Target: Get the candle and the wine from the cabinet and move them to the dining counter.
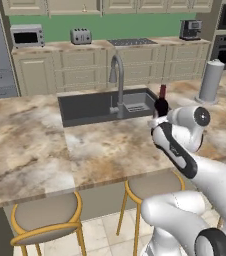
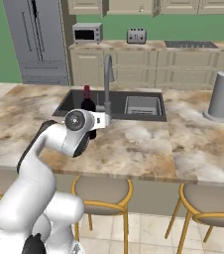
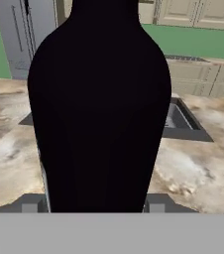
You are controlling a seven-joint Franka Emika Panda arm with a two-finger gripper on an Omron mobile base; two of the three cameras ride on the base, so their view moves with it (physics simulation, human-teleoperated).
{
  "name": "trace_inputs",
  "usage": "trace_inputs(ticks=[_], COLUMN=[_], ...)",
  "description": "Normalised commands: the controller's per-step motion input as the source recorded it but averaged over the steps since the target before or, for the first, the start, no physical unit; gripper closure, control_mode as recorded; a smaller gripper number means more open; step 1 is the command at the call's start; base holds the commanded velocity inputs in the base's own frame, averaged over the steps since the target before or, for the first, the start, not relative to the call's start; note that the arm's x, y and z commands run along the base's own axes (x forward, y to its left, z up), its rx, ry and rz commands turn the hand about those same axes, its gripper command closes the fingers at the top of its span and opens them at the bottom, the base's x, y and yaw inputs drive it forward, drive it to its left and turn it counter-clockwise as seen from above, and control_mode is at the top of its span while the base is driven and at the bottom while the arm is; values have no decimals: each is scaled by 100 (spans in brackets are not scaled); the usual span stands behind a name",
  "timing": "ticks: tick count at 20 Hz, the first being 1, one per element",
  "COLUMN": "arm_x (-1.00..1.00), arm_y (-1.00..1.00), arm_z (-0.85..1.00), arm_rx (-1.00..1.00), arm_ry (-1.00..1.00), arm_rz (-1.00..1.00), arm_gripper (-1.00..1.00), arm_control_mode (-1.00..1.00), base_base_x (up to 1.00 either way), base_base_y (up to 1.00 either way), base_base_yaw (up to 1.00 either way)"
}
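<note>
**Operator:** Starting with the big thing: the dining counter (image 2: 134, 144) runs across in front of me, and that marbled table is where the bottle has to end up. The dark sink (image 1: 85, 107) sits sunk into it, with the curved steel tap (image 1: 118, 75) rising at its near rim.

**Second:** And the wine?

**Operator:** The wine bottle (image 2: 88, 106) stands upright over the table, just on my side of the sink edge and beside the tap. From the hand camera its black body stands right in front of the lens, between the two finger tips (image 3: 29, 206). The pincer (image 3: 93, 207) is clasped around the lower body of the bottle, as far as I can judge, since the tips flank it closely on both sides.

**Second:** Is the base resting on the stone?

**Operator:** I cannot tell; the arm hides it in the left base view and partly in the right one. So I'd lower straight down, keeping the bottle vertical, until I'm sure it bears on the marble.

**Second:** Risks?

**Operator:** The sink rim is close. I'd set it down on the flat stone well on my side of that edge, then spread the fingers evenly and back out level, so neither tip drags the glass and tips it toward the basin or the tap.
</note>
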Motion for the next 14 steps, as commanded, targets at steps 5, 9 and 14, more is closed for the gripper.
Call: trace_inputs(ticks=[5, 9, 14], arm_x=[84, 82, 76], arm_y=[0, 0, 0], arm_z=[-59, -56, -52], arm_rx=[0, 0, 0], arm_ry=[0, 0, 0], arm_rz=[0, 0, 0], arm_gripper=[100, 100, 100], arm_control_mode=[-100, -100, -100], base_base_x=[0, 0, 0], base_base_y=[0, 0, 0], base_base_yaw=[0, 0, 0])
